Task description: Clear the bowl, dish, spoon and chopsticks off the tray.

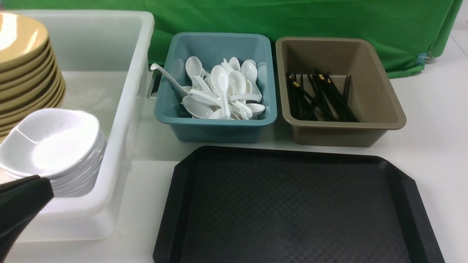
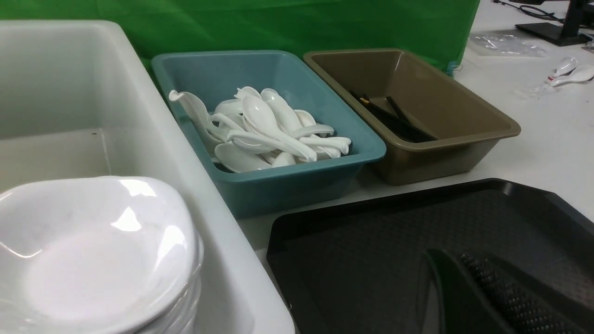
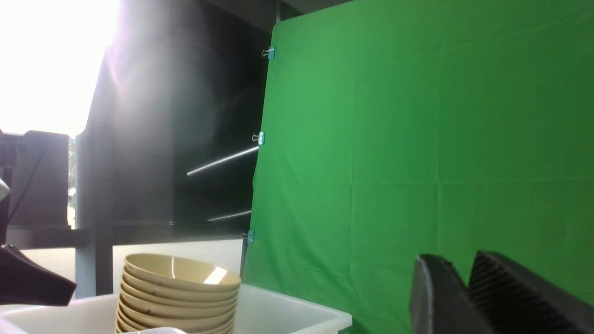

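Black diamond-textured plastic tray (image 1: 292, 208) bare at 6 o'clock; mustard bowls (image 1: 22, 47), white spoons (image 1: 223, 91), black chopsticks (image 1: 318, 96) binned at 9–1 o'clock. Left tool (image 2: 482, 297) shut, right tool (image 3: 468, 297) width unclear: nothing visibly held. Retract slowly, skirting white tub (image 1: 124, 146).

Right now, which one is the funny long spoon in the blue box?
Find the teal bin behind the black tray, beside the brown bin. It holds a pile of short white spoons. The ladle leans over the bin's left rim: only it has a long thin curled handle.
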